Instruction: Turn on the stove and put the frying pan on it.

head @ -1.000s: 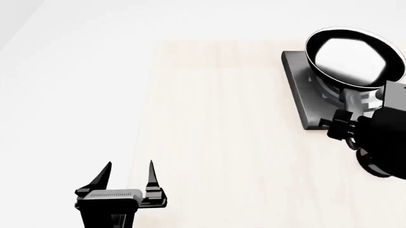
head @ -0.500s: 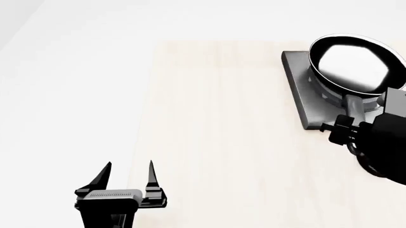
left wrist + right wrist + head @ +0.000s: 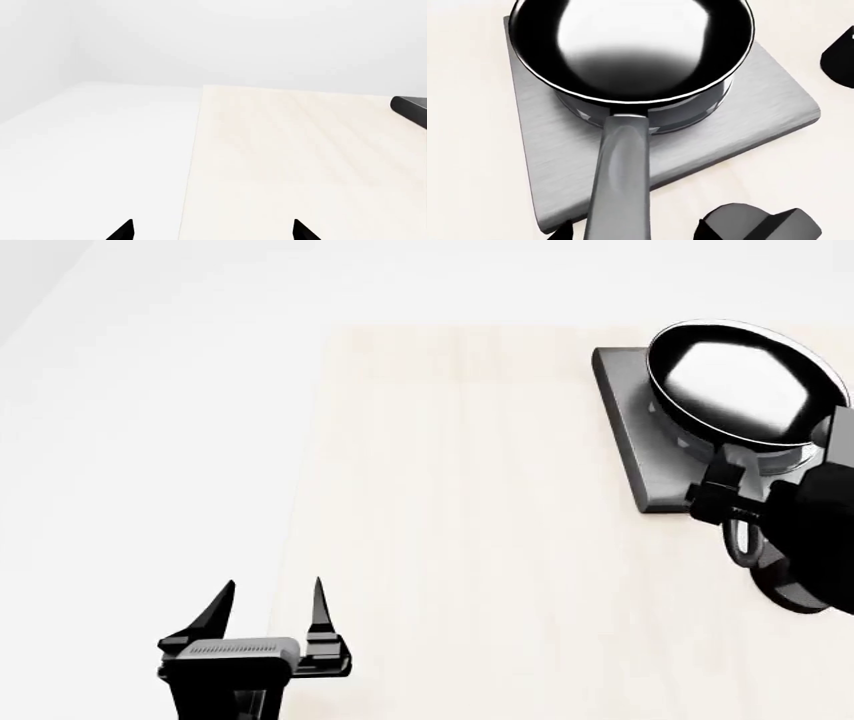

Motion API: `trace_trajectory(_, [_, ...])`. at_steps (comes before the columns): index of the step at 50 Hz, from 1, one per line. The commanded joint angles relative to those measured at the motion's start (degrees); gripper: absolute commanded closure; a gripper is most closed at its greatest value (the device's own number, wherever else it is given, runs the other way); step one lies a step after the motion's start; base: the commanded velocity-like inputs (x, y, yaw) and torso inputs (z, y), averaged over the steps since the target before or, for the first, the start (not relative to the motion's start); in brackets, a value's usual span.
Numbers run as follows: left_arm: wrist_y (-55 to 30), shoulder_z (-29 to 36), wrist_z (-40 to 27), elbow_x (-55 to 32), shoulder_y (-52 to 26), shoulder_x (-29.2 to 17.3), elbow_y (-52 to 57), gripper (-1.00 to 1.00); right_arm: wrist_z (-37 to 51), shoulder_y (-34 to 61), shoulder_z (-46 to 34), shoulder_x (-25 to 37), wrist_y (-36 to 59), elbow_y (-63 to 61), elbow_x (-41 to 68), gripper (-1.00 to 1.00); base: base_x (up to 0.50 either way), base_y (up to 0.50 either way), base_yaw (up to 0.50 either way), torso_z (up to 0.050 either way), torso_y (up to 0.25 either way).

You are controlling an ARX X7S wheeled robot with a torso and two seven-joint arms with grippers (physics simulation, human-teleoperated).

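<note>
The glossy black frying pan sits on the rings of the dark grey stove at the table's far right. Its long handle runs back between the fingertips of my right gripper. That gripper is open, with a gap showing on each side of the handle. The handle's loop hangs out behind it. A round black knob lies on the table beside the stove's near corner. My left gripper is open and holds nothing, low at the left.
The light wooden table ends at a left edge close to my left gripper, with white floor beyond. A corner of the stove shows in the left wrist view. A black object pokes in past the stove's far side.
The pan has come down and settled level on the stove rings. My right gripper slid slightly forward along the handle, and the loop now shows behind it. The left arm has not moved.
</note>
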Motion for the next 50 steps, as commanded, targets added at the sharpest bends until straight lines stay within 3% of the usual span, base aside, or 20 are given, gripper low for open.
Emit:
trace_trajectory(1, [0.03,0.08,-0.08,-0.09,-0.01,-0.09,0.04,-1.0,-0.17,0.63,0.12,0.16,-0.02,-0.54,-0.88,-1.0,0.0,0.0,0.0,0.0,0.0])
trace_trajectory(12, [-0.06,0.12,-0.39,0.07,-0.03,-0.27,0.35,-1.0,1.34,-3.07,2.11,0.13,-1.15,-6.82,0.97,-1.0,0.0,0.0,0.0,0.0,0.0])
trace_trajectory(31, [-2.25,-0.18,-2.74,0.66,0.64,-1.76,6.5,-1.0,6.9,-13.01,9.82,2.35,-3.74,-28.45,7.15,-1.0,0.0,0.0,0.0,0.0,0.0])
trace_trajectory(50, [-4.19,-0.98,-4.63,0.13,1.57,-3.53,12.84,-1.0,10.74,-15.81,10.87,3.3,-5.17,-42.39,6.57,-1.0,0.0,0.0,0.0,0.0,0.0])
